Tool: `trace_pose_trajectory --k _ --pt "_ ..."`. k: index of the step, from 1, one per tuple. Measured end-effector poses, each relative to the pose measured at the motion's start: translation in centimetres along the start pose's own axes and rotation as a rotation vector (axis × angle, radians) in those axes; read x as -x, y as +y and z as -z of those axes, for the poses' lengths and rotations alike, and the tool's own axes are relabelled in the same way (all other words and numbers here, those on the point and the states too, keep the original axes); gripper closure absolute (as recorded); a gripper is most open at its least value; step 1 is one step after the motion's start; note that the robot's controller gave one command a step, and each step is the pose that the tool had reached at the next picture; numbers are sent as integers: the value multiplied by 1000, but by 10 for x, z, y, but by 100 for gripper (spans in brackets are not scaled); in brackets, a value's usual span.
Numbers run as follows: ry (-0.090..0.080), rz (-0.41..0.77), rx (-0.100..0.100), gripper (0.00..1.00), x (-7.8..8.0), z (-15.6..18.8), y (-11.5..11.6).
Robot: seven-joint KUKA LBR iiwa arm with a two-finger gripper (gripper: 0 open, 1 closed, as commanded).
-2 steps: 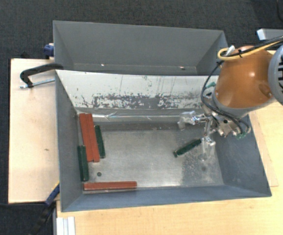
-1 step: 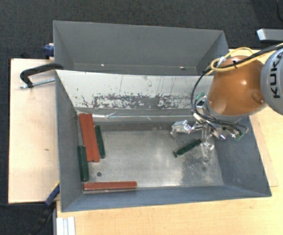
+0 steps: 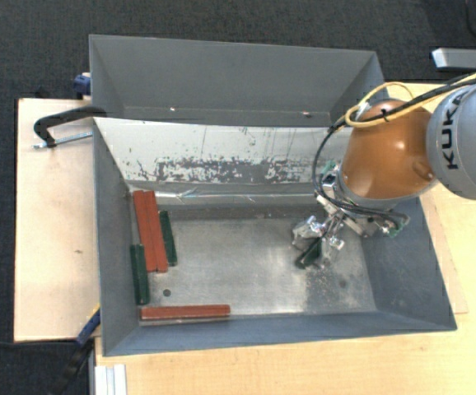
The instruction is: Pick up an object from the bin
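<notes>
My gripper (image 3: 319,243) hangs low over the right part of the bin floor, under the arm's orange cover. A short dark green bar (image 3: 308,257) sticks out slantwise between its metal fingers (image 3: 305,230), and the jaws look shut on it. The bar's lower end is at or just above the floor. The upper part of the gripper is hidden by the cover.
Along the bin's left wall lie two red-brown bars (image 3: 150,229), a dark green bar (image 3: 168,239) beside them and another dark green bar (image 3: 139,275). A third red-brown bar (image 3: 185,311) lies along the front wall. A small dark dot (image 3: 166,294) sits nearby.
</notes>
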State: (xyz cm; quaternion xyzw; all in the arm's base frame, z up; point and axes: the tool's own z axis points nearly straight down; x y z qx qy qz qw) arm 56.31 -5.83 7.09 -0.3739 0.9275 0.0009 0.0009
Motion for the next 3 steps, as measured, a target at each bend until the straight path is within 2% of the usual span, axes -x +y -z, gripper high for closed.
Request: trace_pose_trajectory --k 2,3 --pt "0 0 0 100 0 3 0" --pt "-4 -3 -5 100 2 81 0"
